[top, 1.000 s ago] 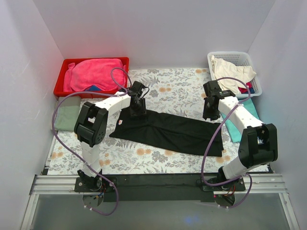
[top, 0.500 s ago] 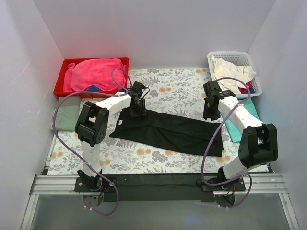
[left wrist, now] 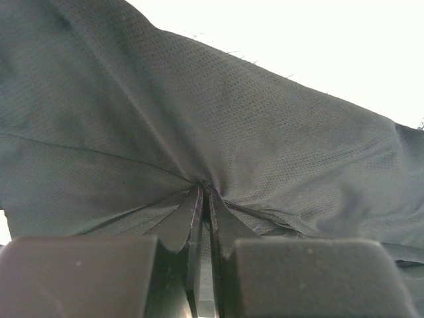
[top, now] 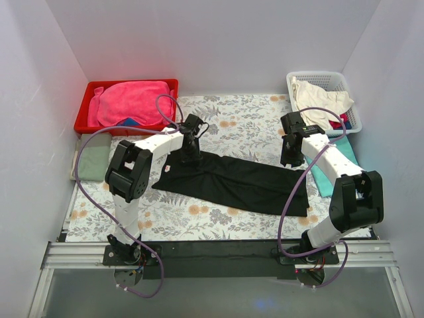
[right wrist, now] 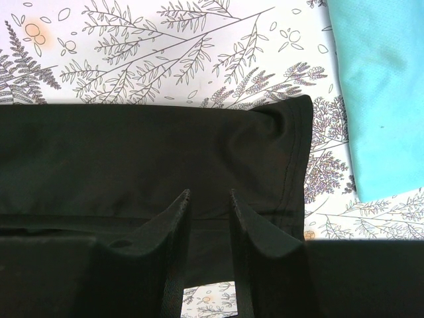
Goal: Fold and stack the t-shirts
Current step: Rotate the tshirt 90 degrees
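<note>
The large black t-shirt (top: 232, 182) lies folded into a long band across the flowered table, running from upper left to lower right. My left gripper (top: 190, 154) is at its upper left end and is shut on a pinch of the black fabric (left wrist: 199, 119), which puckers into the closed fingertips (left wrist: 205, 192). My right gripper (top: 289, 158) hovers over the shirt's right end (right wrist: 152, 152) with its jaws a little apart and nothing between them (right wrist: 209, 193). The teal t-shirt (top: 328, 175) lies folded at the right, beside the black one (right wrist: 377, 86).
A red bin (top: 132, 82) with a pink cloth (top: 132, 103) stands at the back left. A white basket (top: 318, 74) with light-coloured clothes stands at the back right. A folded green cloth (top: 93, 162) lies at the left edge. White walls enclose the table.
My left gripper has closed on the pinched fabric. The right arm has not visibly moved.
</note>
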Controlling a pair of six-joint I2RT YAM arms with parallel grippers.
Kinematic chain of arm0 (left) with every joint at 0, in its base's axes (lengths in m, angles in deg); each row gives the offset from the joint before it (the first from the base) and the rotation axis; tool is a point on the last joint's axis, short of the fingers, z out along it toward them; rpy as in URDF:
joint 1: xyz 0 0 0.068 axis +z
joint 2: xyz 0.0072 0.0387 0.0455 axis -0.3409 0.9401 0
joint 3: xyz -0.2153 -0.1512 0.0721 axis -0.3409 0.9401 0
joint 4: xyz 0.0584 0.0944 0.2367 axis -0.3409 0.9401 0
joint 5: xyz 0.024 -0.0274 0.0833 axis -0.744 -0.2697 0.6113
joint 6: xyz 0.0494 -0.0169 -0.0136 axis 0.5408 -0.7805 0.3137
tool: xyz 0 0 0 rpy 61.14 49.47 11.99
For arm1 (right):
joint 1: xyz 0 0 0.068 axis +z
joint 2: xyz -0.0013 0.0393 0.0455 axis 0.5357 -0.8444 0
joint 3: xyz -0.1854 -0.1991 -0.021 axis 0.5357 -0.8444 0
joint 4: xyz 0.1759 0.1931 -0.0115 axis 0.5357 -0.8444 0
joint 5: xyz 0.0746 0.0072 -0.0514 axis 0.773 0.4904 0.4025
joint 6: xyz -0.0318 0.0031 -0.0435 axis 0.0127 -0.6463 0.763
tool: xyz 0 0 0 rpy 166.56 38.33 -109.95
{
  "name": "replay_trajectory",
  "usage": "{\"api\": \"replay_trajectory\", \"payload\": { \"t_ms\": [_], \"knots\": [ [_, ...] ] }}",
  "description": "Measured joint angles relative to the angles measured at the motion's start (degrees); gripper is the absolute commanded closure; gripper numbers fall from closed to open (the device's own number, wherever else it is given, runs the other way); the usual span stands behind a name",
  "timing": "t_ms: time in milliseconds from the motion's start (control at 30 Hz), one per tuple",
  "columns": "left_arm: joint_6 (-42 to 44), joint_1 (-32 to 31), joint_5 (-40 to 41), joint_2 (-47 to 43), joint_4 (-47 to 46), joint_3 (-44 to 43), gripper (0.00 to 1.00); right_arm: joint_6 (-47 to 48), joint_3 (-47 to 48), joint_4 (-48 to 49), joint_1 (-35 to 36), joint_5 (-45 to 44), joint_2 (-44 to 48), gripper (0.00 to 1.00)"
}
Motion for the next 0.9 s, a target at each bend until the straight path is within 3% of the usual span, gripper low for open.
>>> {"api": "replay_trajectory", "payload": {
  "t_ms": [367, 767, 867, 900],
  "knots": [
    [-1.44, -0.76, 2.27, -1.64, 2.84, 0.0, 1.0, 0.04, -0.07, 0.02, 0.0, 0.0, 0.0, 0.66],
    [-5.42, -1.68, 2.51, -10.71, 5.81, 4.48, 1.0, 0.17, -0.83, 0.04, 0.0, 0.0, 0.15, 0.66],
    [-6.29, -2.4, 2.08, -12.2, 6.27, 6.23, 0.99, 0.2, -0.83, 0.04, 0.0, -0.02, 0.15, 0.66],
    [-6.49, -2.64, 1.9, -12.5, 6.38, 6.75, 0.94, 0.17, -0.83, 0.04, 0.0, 0.0, 0.15, 0.66]
  ]
}}
